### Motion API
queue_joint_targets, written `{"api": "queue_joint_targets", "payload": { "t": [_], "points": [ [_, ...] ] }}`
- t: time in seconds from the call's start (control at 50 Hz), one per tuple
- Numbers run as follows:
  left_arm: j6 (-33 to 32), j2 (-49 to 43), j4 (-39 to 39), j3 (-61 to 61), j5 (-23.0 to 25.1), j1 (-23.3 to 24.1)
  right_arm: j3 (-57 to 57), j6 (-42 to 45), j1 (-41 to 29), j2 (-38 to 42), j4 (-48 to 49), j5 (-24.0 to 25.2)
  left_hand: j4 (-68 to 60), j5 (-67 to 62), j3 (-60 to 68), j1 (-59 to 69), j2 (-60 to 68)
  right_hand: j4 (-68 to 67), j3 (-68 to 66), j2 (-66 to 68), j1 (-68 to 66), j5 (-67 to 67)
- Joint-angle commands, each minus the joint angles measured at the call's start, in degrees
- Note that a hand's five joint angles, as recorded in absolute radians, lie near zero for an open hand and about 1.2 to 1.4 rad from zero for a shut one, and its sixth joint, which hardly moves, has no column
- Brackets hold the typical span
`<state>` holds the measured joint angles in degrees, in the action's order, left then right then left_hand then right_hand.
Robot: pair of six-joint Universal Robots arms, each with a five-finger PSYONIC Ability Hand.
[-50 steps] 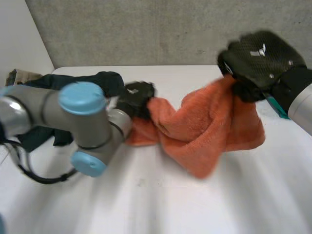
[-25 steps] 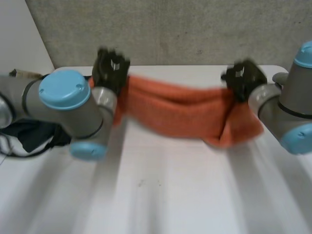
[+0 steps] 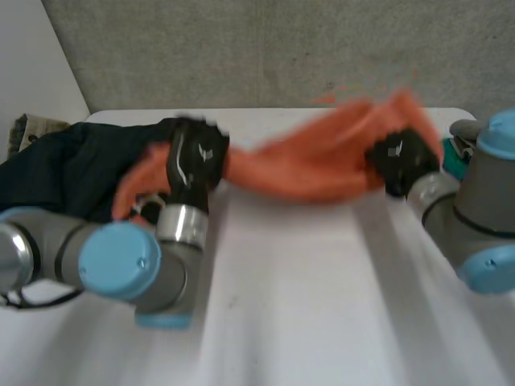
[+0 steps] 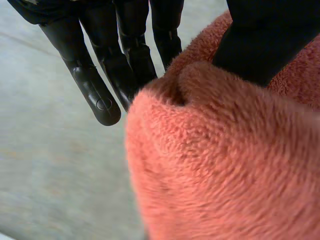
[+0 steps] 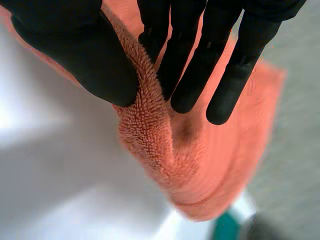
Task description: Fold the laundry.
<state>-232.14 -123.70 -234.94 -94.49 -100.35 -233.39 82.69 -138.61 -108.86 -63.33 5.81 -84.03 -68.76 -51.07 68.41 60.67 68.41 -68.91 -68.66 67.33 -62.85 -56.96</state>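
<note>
An orange towel [image 3: 314, 165] hangs stretched in the air between my two hands above the white table [image 3: 322, 305]. My left hand [image 3: 193, 157] grips its left end; in the left wrist view the thumb [image 4: 265, 40] pinches the orange towel [image 4: 230, 165] against the fingers [image 4: 125, 55]. My right hand [image 3: 400, 158] holds the right end, part of which flaps up over it. In the right wrist view the thumb [image 5: 80, 50] and fingers [image 5: 200, 60] pinch an edge of the orange towel [image 5: 165, 150].
A dark garment [image 3: 72, 169] lies heaped at the table's back left, behind my left arm. A teal object [image 3: 456, 169] sits at the right edge near my right arm. A concrete wall [image 3: 265, 48] stands behind the table.
Both hands have carried the towel from a bunched heap into a stretched span. In the last half second the left hand came nearer, and the towel's right end flipped upward.
</note>
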Motion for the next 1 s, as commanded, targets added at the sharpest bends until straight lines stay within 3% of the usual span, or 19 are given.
{"api": "queue_joint_targets", "payload": {
  "t": [0.02,0.04,0.08,0.1,0.12,0.14,0.18,0.28,0.42,0.5,0.64,0.72,0.88,1.0],
  "points": [
    [-0.24,2.66,3.87,-8.69,-0.11,2.76,5.19,2.21,0.23,0.40,-8.53,0.27,-11.24,-18.93,11.59,19.33,11.59,-11.09,-11.34,12.67,-17.15,-13.04],
    [-0.24,3.54,4.92,-9.30,-0.11,3.12,5.63,2.29,0.40,0.31,-8.53,0.27,-11.24,-18.93,11.59,19.33,11.59,-11.09,-11.34,12.67,-17.15,-13.04],
    [0.11,6.53,8.61,-10.27,-0.11,3.73,6.51,2.29,0.40,-0.39,-8.53,0.27,1.28,-6.40,-0.94,6.81,-0.94,-11.09,-11.34,12.67,-17.15,-13.04],
    [0.37,7.58,10.19,-10.45,-0.11,3.82,6.69,2.29,0.40,-0.65,-8.53,0.36,8.84,1.16,-8.50,-0.76,-8.50,-2.32,-2.58,3.90,-8.38,-4.28],
    [0.46,8.64,11.86,-10.54,-0.11,3.82,6.95,2.38,0.49,-1.79,-8.53,0.36,18.25,10.56,-17.90,-10.16,-17.90,26.24,25.99,-24.66,20.18,24.29],
    [0.46,10.74,15.53,-10.54,-0.11,3.65,7.13,2.30,0.49,-2.67,-8.53,0.36,38.32,30.64,-37.98,-30.23,-37.98,40.51,40.26,-38.94,34.45,38.56],
    [0.64,12.77,19.50,-10.19,-0.11,3.47,7.31,2.12,0.49,-4.60,-8.53,0.36,48.08,40.40,-47.74,-39.99,-47.74,58.09,57.84,-56.51,52.03,56.14],
    [5.01,19.53,32.32,-7.12,-0.02,1.55,6.43,1.51,0.58,-9.17,-8.97,1.93,58.37,50.68,-58.02,-50.28,-58.02,58.91,58.66,-57.33,52.85,56.96],
    [17.50,22.10,44.03,-0.18,3.66,-4.87,2.48,1.15,1.37,-9.97,-11.17,4.84,58.38,50.69,-58.03,-50.29,-58.03,58.91,58.66,-57.33,52.85,56.96],
    [25.06,22.36,50.71,3.96,10.42,-11.19,-1.74,1.07,1.54,-9.62,-15.73,6.42,57.37,49.68,-57.02,-49.28,-57.02,58.91,58.66,-57.33,52.85,56.96],
    [35.08,18.77,58.28,10.81,27.99,-24.19,-4.30,1.06,2.78,-4.53,-18.91,8.18,48.12,40.43,-47.77,-40.03,-47.77,58.91,58.66,-57.33,52.85,56.96],
    [38.16,13.50,59.42,13.88,33.19,-27.54,-3.68,0.98,2.78,-3.12,-18.82,8.18,45.78,38.09,-45.43,-37.69,-45.43,58.91,58.66,-57.33,52.85,56.96],
    [38.17,5.58,61.45,16.53,34.17,-28.96,-2.10,0.89,2.95,-1.97,-18.20,8.09,34.00,26.31,-33.65,-25.91,-33.65,58.91,58.66,-57.33,52.85,56.96],
    [37.99,2.94,63.73,15.65,34.70,-27.99,-1.22,0.89,3.30,-1.97,-17.15,8.01,32.81,25.12,-32.46,-24.72,-32.46,58.91,58.66,-57.33,52.85,56.96]
  ]
}}
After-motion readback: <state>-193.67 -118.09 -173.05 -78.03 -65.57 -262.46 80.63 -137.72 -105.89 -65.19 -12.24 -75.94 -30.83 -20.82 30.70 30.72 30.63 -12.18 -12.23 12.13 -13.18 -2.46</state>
